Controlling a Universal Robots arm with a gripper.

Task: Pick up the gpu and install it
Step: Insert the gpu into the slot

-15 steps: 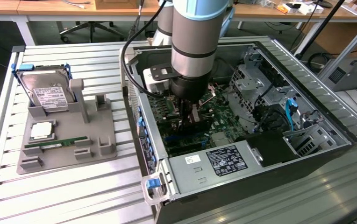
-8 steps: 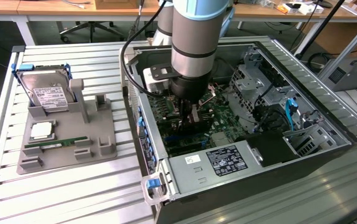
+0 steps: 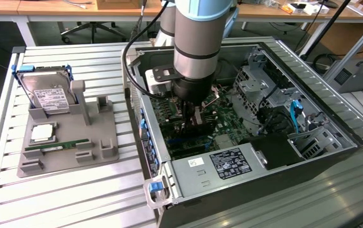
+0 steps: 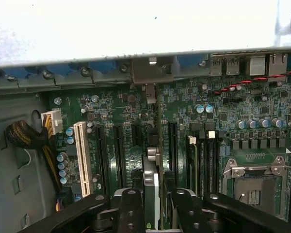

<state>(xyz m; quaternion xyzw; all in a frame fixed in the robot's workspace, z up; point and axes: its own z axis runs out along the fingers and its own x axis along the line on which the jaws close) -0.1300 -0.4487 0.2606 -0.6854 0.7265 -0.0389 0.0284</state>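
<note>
Inside the case (image 3: pixel 308 118), over the motherboard (image 4: pixel 116 111), my gripper (image 4: pixel 153 204) is clamped on the gpu (image 4: pixel 151 187), held edge-on above a slot. Pick-up is done; seating is left, and I judge the card not yet fully down. It looks thin, dark-faced, with a pale metal edge.

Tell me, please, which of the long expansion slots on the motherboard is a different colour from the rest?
The white slot, the one nearest the bundle of cables at the board's edge. The other long slots beside it, such as its neighbour, are all black.
</note>
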